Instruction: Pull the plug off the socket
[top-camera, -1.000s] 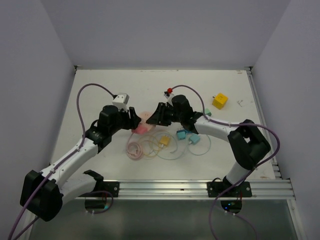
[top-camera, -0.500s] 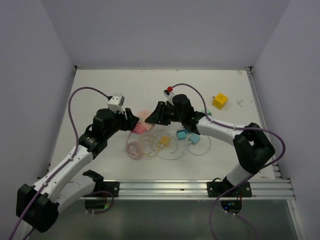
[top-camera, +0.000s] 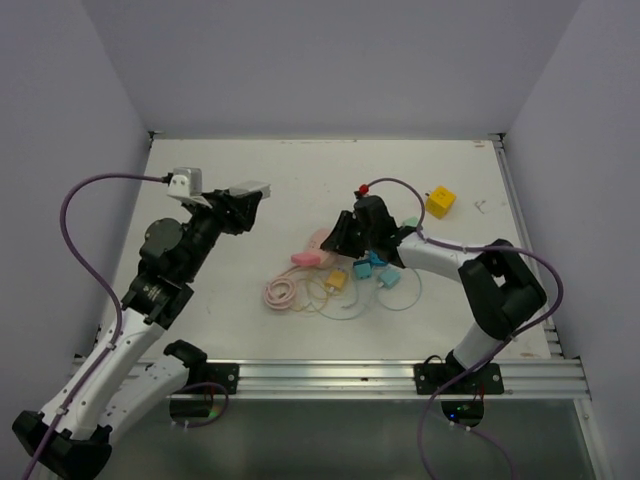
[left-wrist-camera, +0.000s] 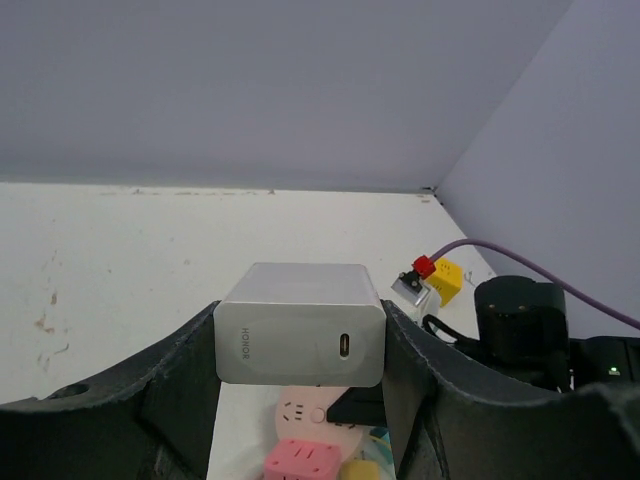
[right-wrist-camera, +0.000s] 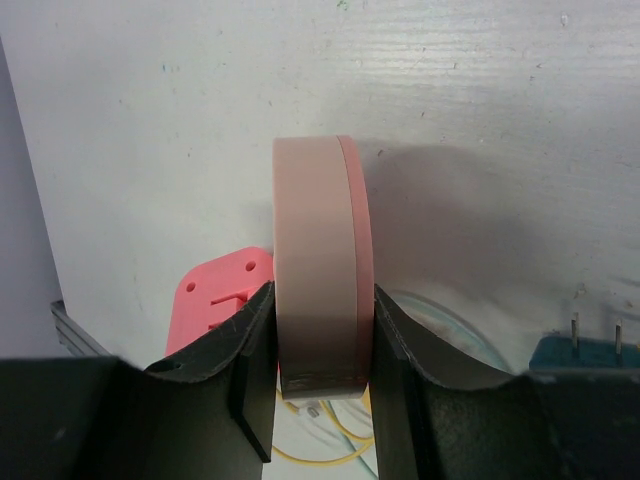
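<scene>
The plug (left-wrist-camera: 300, 325), a pale grey charger block, sits clamped between the black fingers (left-wrist-camera: 180, 385) of my left gripper (left-wrist-camera: 300, 345). In the top view that gripper (top-camera: 247, 203) holds the plug (top-camera: 251, 188) raised, well apart from the socket. The socket (right-wrist-camera: 318, 270) is a round pink disc standing on edge, and my right gripper (right-wrist-camera: 318, 335) is shut on its two faces. From above, the right gripper (top-camera: 338, 238) and socket (top-camera: 320, 240) are at the table's middle, the socket (left-wrist-camera: 304, 414) showing below the plug.
A pink square socket block (top-camera: 308, 258) lies beside the disc. Blue plugs (top-camera: 372, 268), a yellow plug (top-camera: 336, 281) and coiled thin cables (top-camera: 285, 293) lie just in front. A yellow cube (top-camera: 439, 202) sits at the back right. Walls enclose the table.
My left gripper has pulled back to the left and risen with the plug, which is now away from the socket. My right gripper has shifted right and lower with the pink disc.
</scene>
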